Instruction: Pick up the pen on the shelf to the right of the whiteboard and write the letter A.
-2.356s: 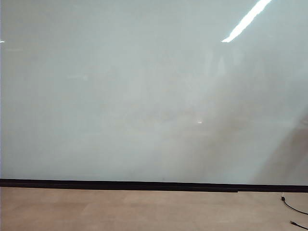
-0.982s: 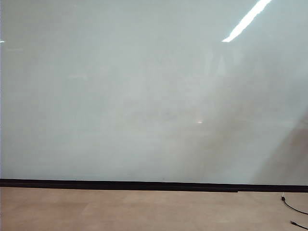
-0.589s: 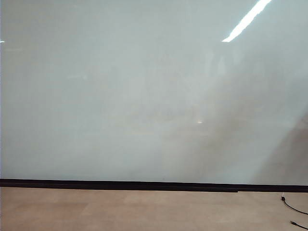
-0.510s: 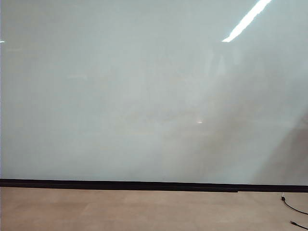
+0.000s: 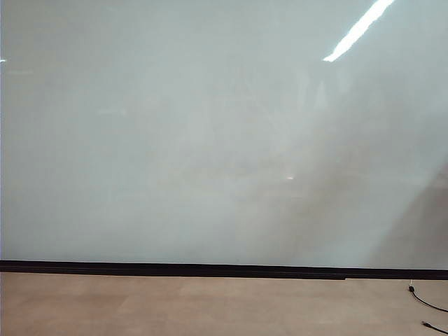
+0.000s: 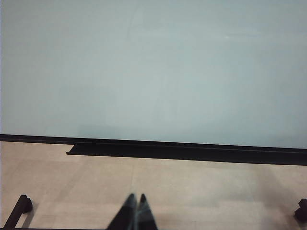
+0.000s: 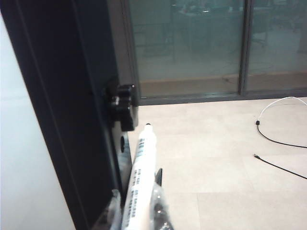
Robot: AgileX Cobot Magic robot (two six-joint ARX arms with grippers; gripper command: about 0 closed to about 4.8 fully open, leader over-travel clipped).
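- Two clear-padded fingers of the right gripper (image 7: 136,211) clamp the slim white marker pen (image 7: 139,179), tip pointing away; its black barrel lettering is unreadable.
- Left gripper (image 6: 135,211) closed, empty, facing the glossy pale whiteboard (image 6: 153,67).

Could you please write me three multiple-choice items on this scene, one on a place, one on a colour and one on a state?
1. Where is the pen?
A. Between the fingers of the right hand
B. Lying on the floor
C. In the left hand

2. What colour is the strip along the whiteboard's lower edge?
A. Red
B. Black
C. Yellow

3. What is on the whiteboard's face?
A. A finished letter
B. A column of numbers
C. No writing

Answers: 1 A, the right wrist view shows the white barrel rising from between that hand's fingers; 2 B, a dark band runs above the floor; 3 C, the exterior view shows only reflections.
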